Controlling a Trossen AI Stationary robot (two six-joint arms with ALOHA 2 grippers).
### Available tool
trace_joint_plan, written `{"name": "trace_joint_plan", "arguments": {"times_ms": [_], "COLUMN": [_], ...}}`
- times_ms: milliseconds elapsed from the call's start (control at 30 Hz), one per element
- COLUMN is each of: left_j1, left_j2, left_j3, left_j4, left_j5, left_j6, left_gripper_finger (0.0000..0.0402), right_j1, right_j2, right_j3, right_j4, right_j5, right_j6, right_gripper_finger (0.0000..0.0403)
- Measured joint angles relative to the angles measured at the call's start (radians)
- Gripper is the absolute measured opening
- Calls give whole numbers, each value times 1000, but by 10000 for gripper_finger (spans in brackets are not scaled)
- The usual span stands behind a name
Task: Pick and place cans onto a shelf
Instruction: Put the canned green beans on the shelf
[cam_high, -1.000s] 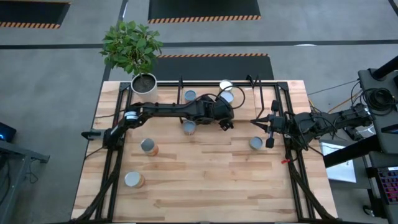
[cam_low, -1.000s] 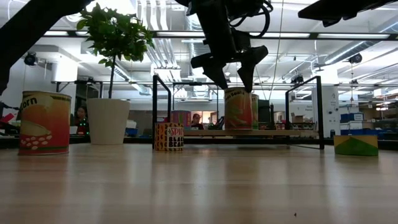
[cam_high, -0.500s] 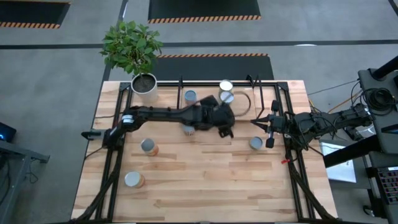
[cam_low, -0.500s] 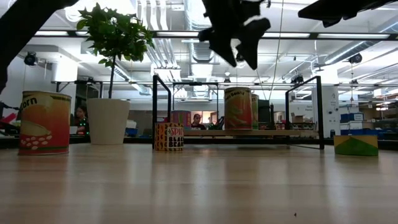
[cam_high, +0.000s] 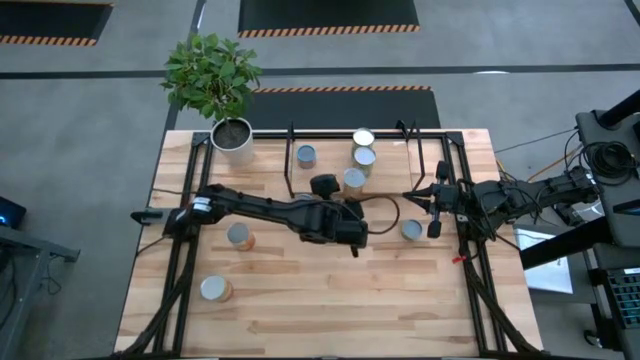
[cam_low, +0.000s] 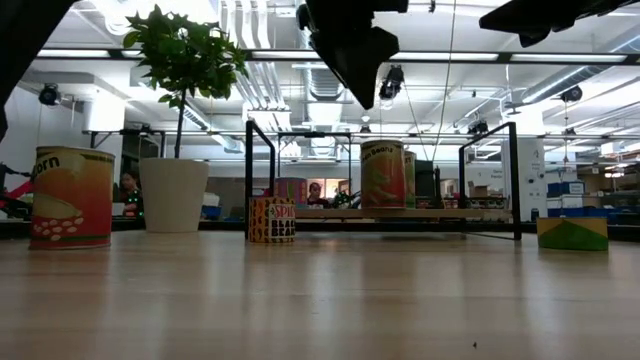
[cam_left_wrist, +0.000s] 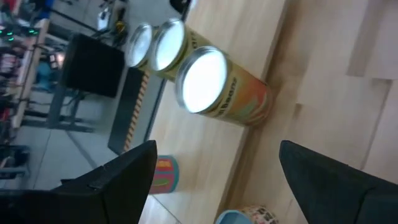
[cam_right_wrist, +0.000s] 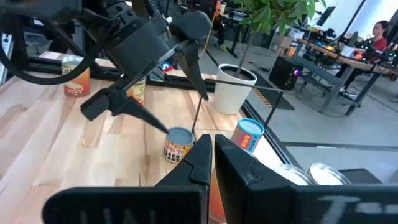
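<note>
Two cans (cam_high: 216, 289) (cam_high: 239, 236) stand at the table's (cam_high: 300, 310) left in the high view, another (cam_high: 306, 156) near the plant pot (cam_high: 232, 135), and three (cam_high: 354, 180) (cam_high: 364, 158) (cam_high: 364, 138) in a row on the shelf (cam_high: 395, 165). The left gripper (cam_high: 352, 243) hovers mid-table, empty; both wrist views show its fingers (cam_left_wrist: 118, 174) spread wide, with the three-can row (cam_left_wrist: 221, 84) ahead. The low view shows the shelf's black rods (cam_low: 248, 175) and the cans' side labels. A last can (cam_high: 411, 231) sits near the right gripper (cam_high: 425, 210), parked at the right edge; its wrist view shows the fingers (cam_right_wrist: 199, 158) closed together, empty.
</note>
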Motion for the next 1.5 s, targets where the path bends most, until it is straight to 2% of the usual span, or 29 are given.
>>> {"name": "trace_joint_plan", "arguments": {"times_ms": [133, 300, 400, 567, 667, 767, 900, 1033, 1133, 1233, 1500], "left_j1": [-8, -28, -44, -59, -56, -41, -12, 18, 41, 66, 107], "left_j2": [-15, -84, -183, -347, -427, -472, -500, -503, -503, -503, -503], "left_j3": [-61, -271, -434, -715, -854, -959, -1033, -1050, -1051, -1051, -1053], "left_j4": [40, 179, 389, 820, 1042, 1190, 1319, 1323, 1328, 1326, 1327], "left_j5": [-15, 20, 110, 327, 303, 255, 244, 244, 244, 245, 272], "left_j6": [10, 48, 109, 273, 323, 335, 354, 365, 372, 370, 331], "left_gripper_finger": [319, 319, 319, 319, 319, 320, 319, 308, 279, 229, 30], "right_j1": [0, 0, 0, -1, -1, -1, -1, -6, -14, -30, -61], "right_j2": [10, 27, 35, 61, 88, 129, 199, 265, 298, 315, 268], "right_j3": [0, 0, 0, 0, 1, 18, 54, 86, 118, 138, 141], "right_j4": [0, 0, 6, 71, 105, 125, 128, 123, 90, 64, -39], "right_j5": [0, 0, 0, 0, 1, 15, 69, 78, 78, 79, 80], "right_j6": [5, 4, -1, -10, -10, -2, 11, 3, -6, -30, -53], "right_gripper_finger": [9, 9, 9, 9, 9, 9, 9, 9, 9, 9, 9]}}
